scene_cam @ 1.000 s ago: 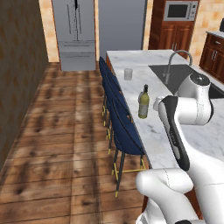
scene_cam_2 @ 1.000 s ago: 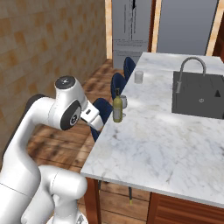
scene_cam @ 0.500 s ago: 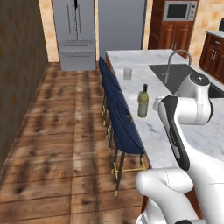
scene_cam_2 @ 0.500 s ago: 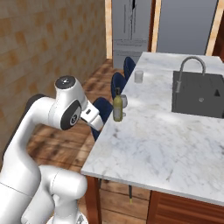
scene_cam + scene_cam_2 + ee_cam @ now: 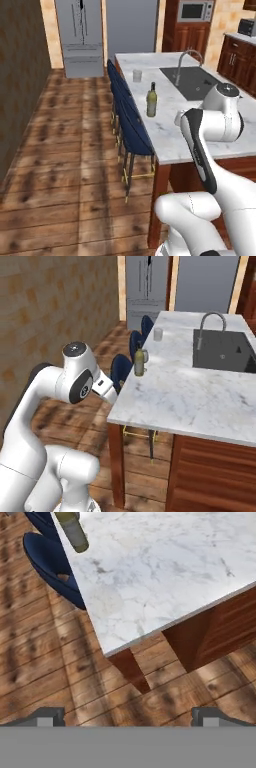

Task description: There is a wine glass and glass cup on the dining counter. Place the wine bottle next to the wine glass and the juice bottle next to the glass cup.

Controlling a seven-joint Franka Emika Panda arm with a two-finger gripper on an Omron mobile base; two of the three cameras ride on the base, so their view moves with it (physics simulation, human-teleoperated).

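- Closest to me, the white arm (image 5: 210,130) is folded up at the near corner of the island, elbow high, forearm angled down past the edge.
- The end effector (image 5: 128,714) hangs off the corner, looking down at the wooden floor (image 5: 50,662); its two dark fingertips (image 5: 47,716) sit wide apart, released, with nothing between them.
- Right there, the near corner of the marble table (image 5: 185,401) juts out over its reddish wood base (image 5: 210,632), and this end of the top is bare.
- Further along the left edge stands the wine bottle (image 5: 151,101), olive green, upright, close to the stool side; it also shows in the right base view (image 5: 139,362) and tilted at the top of the hand view (image 5: 72,531).
- Something clear sits just beside the bottle in the right base view, too faint for me to call.
- Blue stools (image 5: 132,125) line up under that same edge.
- Beyond the bottle, well apart from it, the glass cup (image 5: 137,75) stands near the far left edge (image 5: 158,334).
- Across the top, the dark sink (image 5: 225,351) with its curved tap (image 5: 210,323) sits on the right.
- At the back, the steel fridge (image 5: 80,35) against the wall.
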